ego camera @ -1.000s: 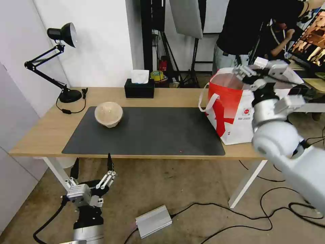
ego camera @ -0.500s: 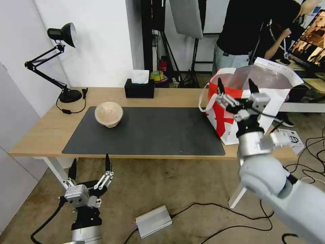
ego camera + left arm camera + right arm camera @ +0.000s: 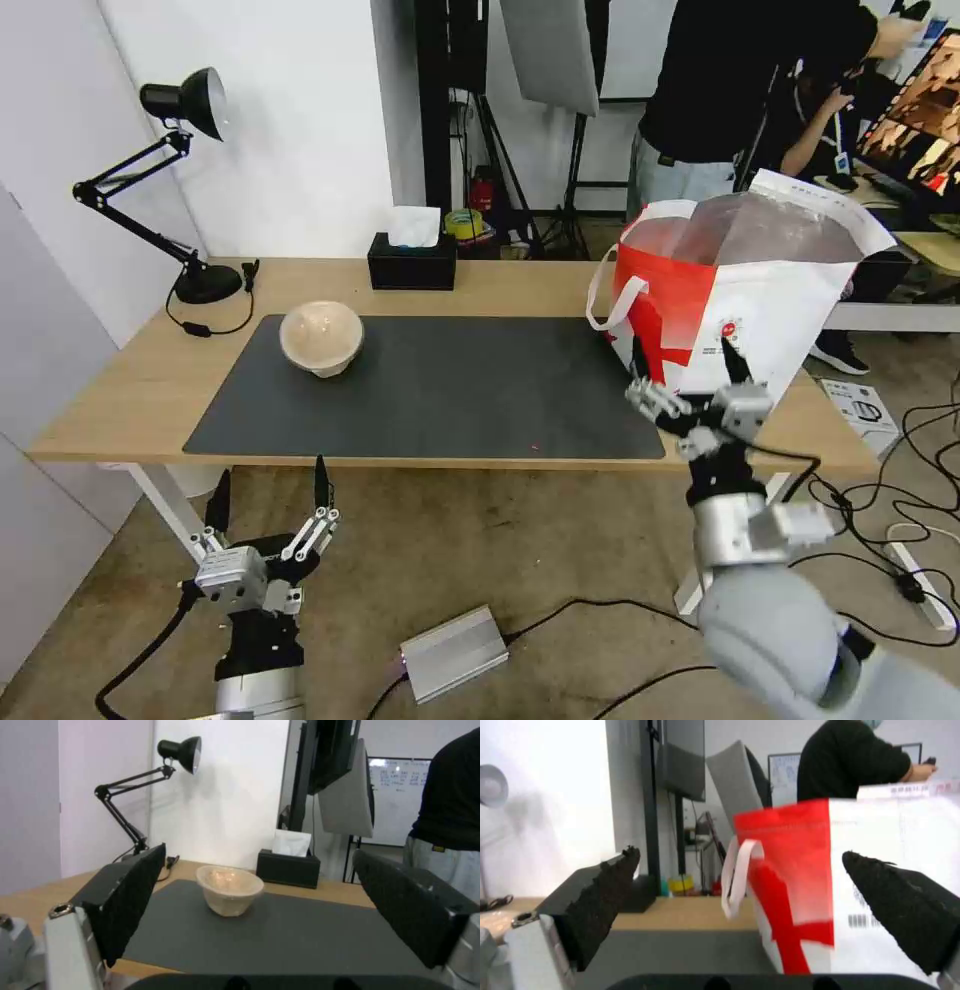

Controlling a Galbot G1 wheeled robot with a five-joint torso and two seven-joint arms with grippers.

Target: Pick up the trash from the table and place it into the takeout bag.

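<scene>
Both jaws stand apart and empty — right gripper point(image 3: 690, 385) low before the takeout bag point(image 3: 745, 300), left gripper point(image 3: 268, 505) below the table point(image 3: 120, 400) edge. Remaining trash, the beige bowl point(image 3: 321, 338), sits on the mat's left end — seemingly between picks; fetching it looks like the left arm's reach.

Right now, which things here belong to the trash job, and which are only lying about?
Job: beige bowl on the table; takeout bag; left gripper and right gripper, both open and empty.

Lying about: tissue box, desk lamp, grey mat.

Beige bowl point(image 3: 321, 338) on dark mat point(image 3: 430, 390)
</scene>
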